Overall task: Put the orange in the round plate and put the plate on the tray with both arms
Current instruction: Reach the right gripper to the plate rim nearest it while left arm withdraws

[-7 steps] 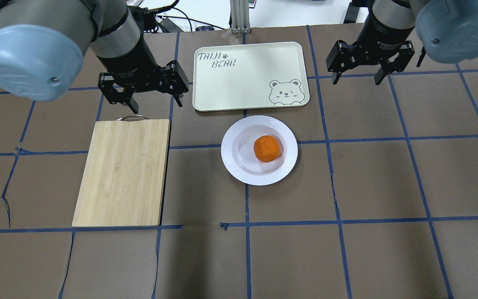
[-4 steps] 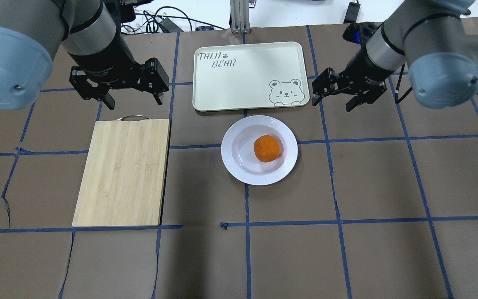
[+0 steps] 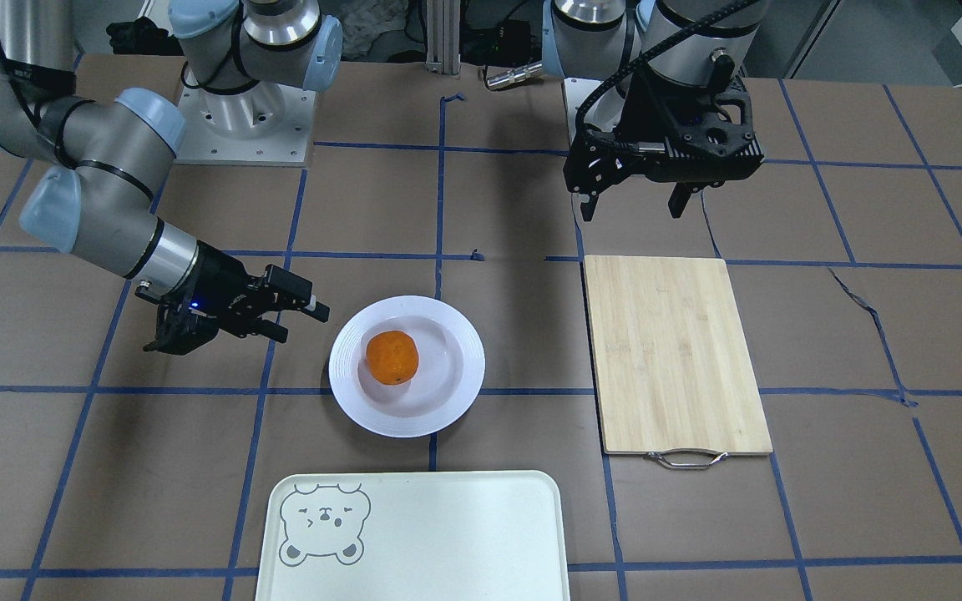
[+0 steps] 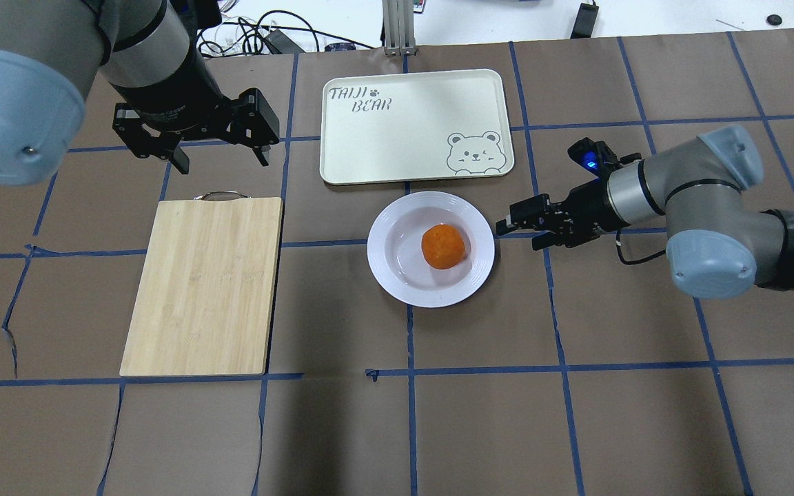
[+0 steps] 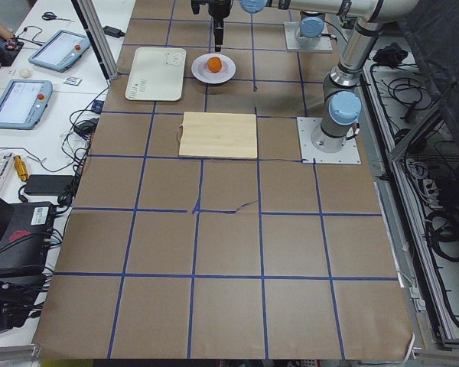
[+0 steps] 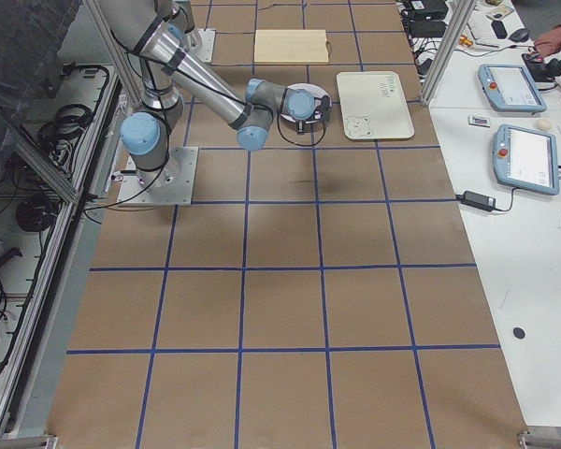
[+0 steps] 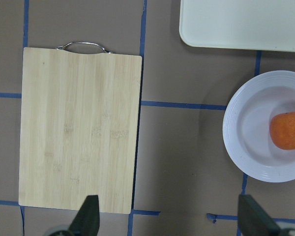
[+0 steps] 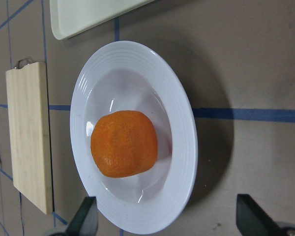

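Observation:
The orange [image 4: 444, 246] [image 3: 392, 357] lies in the shallow centre of the white round plate [image 4: 378, 249] [image 3: 466, 361], just in front of the cream bear tray [image 4: 404, 131] [image 3: 431, 534]. My right gripper [image 4: 520, 234] [image 3: 301, 324] is low, turned sideways, open, and just off the plate's right rim. Its wrist view shows the orange [image 8: 124, 143] and plate [image 8: 184, 147] close ahead between the spread fingers. My left gripper [image 4: 221, 162] [image 3: 631, 210] hangs open and empty above the table between the cutting board and the plate.
A bamboo cutting board [image 4: 204, 286] [image 7: 78, 128] with a metal handle lies left of the plate. Cables and a metal post sit beyond the table's far edge. Brown paper with blue tape lines covers the table.
My right gripper dropped from beside the tray's right end to the plate's right rim and turned sideways. The left gripper shifted left, away from the tray. Plate and orange have not moved.

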{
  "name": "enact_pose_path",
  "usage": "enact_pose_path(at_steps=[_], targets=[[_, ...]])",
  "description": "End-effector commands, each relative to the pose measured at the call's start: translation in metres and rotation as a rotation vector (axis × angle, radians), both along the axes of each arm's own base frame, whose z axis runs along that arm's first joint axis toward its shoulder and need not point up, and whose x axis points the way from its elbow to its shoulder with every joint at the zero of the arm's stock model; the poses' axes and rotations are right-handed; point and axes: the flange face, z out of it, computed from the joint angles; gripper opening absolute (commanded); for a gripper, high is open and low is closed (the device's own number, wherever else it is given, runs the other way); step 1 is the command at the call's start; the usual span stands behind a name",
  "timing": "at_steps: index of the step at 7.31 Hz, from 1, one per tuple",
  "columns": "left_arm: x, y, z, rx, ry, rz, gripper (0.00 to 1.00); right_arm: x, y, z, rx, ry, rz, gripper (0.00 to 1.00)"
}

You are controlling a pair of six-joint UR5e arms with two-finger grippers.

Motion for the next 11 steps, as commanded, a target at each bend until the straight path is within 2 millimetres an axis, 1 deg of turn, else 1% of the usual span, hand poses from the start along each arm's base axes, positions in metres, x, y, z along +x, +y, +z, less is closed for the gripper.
enact_pose_path(at_steps=[1,2,3,4,5,7,8,9,10,11], targets=[[0.003,-0.001,-0.001,0.000,0.000,0.005,1.00,0.010,0.010,-0.026,-0.004,-0.129,-0.006,1.00],[0.004,-0.002,0.000,-0.002,0.001,0.011,1.00,0.013,0.014,-0.036,0.005,-0.142,-0.002,1.00],[0.006,-0.003,0.000,-0.001,0.003,0.013,1.00,0.013,0.012,-0.054,-0.007,-0.144,0.019,1.00],[0.006,-0.003,0.001,-0.002,0.015,-0.035,1.00,0.014,0.009,-0.059,-0.022,-0.167,0.016,1.00],[0.006,-0.003,0.002,-0.003,0.013,-0.051,1.00,0.016,0.010,-0.058,-0.019,-0.186,0.011,1.00],[0.006,-0.002,0.003,-0.006,0.015,-0.045,1.00,0.027,0.012,-0.062,-0.010,-0.189,0.033,0.99],[0.006,-0.002,0.002,-0.005,0.015,-0.047,1.00,0.028,0.013,-0.066,-0.001,-0.191,0.034,0.99],[0.006,-0.003,0.007,-0.012,0.018,-0.045,1.00,0.029,0.013,-0.068,0.004,-0.193,0.035,0.97],[0.007,-0.002,0.006,-0.011,0.016,-0.050,1.00,0.029,0.013,-0.068,0.005,-0.193,0.034,0.86],[0.011,-0.004,0.004,-0.008,0.016,-0.042,1.00,0.029,0.013,-0.068,0.005,-0.193,0.034,0.70]])
